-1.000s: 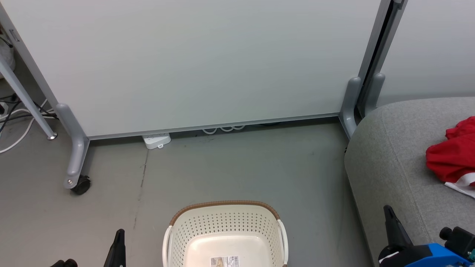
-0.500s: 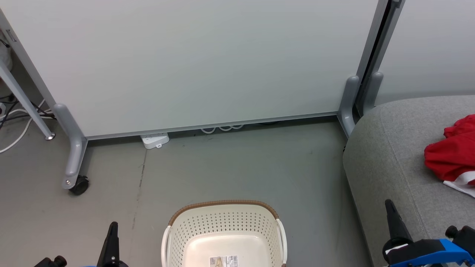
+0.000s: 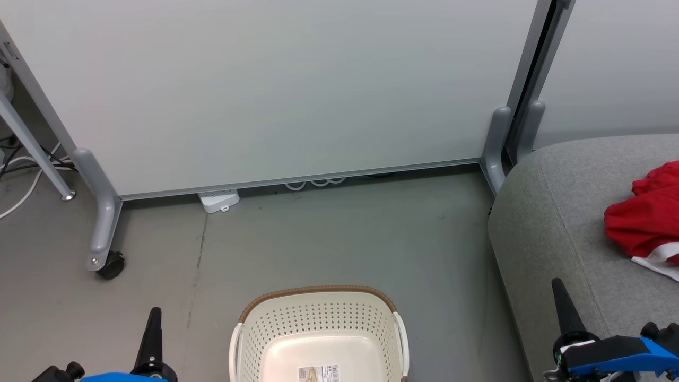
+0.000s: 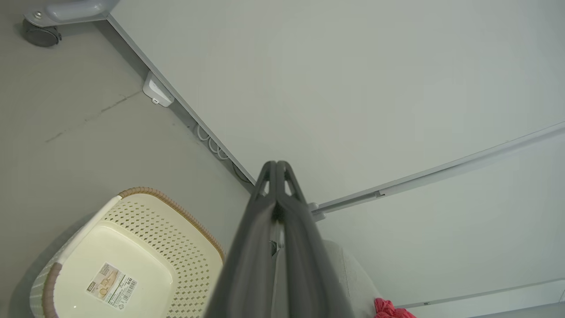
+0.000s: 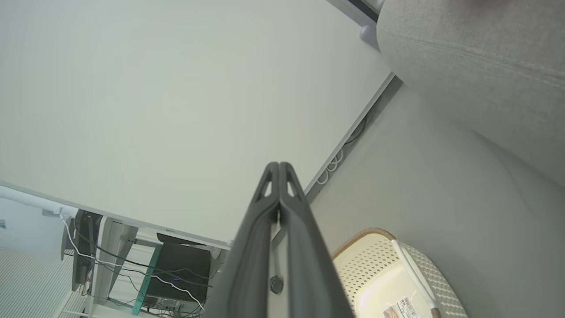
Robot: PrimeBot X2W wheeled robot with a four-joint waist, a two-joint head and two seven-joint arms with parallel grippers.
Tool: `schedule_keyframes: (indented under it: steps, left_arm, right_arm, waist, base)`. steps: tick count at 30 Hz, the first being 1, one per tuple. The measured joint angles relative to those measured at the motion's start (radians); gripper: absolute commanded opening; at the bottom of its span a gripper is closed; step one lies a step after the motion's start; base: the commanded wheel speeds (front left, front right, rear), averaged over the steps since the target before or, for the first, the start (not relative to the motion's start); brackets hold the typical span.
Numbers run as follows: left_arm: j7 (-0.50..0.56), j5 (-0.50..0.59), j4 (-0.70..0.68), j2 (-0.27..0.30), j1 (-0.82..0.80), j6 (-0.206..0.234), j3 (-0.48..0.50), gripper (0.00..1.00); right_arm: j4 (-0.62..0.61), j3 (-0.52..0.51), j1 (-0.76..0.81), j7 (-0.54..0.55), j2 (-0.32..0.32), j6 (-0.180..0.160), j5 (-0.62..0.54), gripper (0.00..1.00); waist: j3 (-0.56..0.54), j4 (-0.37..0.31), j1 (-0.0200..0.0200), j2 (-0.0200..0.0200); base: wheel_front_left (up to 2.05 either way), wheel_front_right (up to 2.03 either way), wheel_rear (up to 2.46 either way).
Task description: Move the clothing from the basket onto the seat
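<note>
The cream basket stands on the floor at the bottom centre, with no garment inside and a barcode label on its bottom. It also appears in the left wrist view as the basket and in the right wrist view as the basket. Red clothing with white trim lies on the grey seat at the right edge. My left gripper is shut, left of the basket, holding nothing. My right gripper is shut too, over the seat's front corner. Both fingertip pairs touch: left gripper, right gripper.
A white partition panel on grey castor legs stands behind the basket. A white power strip and cables lie at its foot. A desk leg and cords are at the far left. Grey floor lies between the basket and the panel.
The head view has drifted slightly, so the scene shifted left. Both grippers sit a little higher and farther out toward the frame sides; the basket and clothing have not moved.
</note>
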Motion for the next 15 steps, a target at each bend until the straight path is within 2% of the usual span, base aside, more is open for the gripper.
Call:
schedule_keyframes:
  steps: [15]
  left_arm:
    - [0.038, -0.137, -0.018, -0.002, -0.018, 0.000, 0.026, 0.00]
  right_arm:
    - [0.006, -0.002, -0.026, 0.013, 0.000, 0.000, 0.164, 0.00]
  waist:
    - [0.003, -0.006, 0.0000, 0.0000]
  base:
    - [0.00, 0.00, 0.00]
